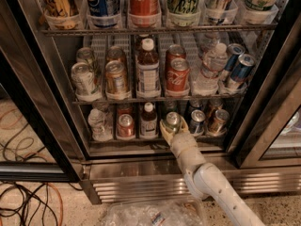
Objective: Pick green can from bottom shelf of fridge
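The fridge (pixel 28 102) stands open with three wire racks of drinks. On the bottom shelf (pixel 131 144), the green can (pixel 172 121) with a silver top sits at the front of a middle lane. My gripper (pixel 172 126) reaches in from the lower right on a white arm (pixel 211 182), and its fingers stand on either side of the green can, closed around it. The can rests at the shelf's front lip.
On the bottom shelf, a clear bottle (pixel 98 121), a red can (pixel 125 125) with a silver top and a dark bottle (pixel 149 119) stand left of the gripper; a dark can (pixel 197 120) and a gold can (pixel 218 120) stand right. A ribbed steel base panel (pixel 136 187) lies below. Cables (pixel 28 201) lie on the floor.
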`<control>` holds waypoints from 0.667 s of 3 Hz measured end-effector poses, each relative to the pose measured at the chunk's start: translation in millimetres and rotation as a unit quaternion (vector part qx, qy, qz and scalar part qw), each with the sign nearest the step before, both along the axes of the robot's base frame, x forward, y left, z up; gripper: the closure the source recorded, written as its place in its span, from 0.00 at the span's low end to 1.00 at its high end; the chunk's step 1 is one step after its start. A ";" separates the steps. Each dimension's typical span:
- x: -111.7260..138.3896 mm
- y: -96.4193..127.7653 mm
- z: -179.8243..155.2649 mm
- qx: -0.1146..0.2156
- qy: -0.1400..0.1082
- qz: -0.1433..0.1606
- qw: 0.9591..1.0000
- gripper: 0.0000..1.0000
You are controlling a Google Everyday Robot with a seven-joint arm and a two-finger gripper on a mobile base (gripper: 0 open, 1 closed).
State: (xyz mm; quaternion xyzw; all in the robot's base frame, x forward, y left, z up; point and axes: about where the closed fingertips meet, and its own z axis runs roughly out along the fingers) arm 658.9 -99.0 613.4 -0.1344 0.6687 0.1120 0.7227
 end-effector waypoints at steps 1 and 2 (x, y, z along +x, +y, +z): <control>-12.8 -3.8 24.4 -0.001 -0.023 0.020 1.000 1.00; -28.3 -10.3 47.2 -0.012 -0.032 0.050 0.998 1.00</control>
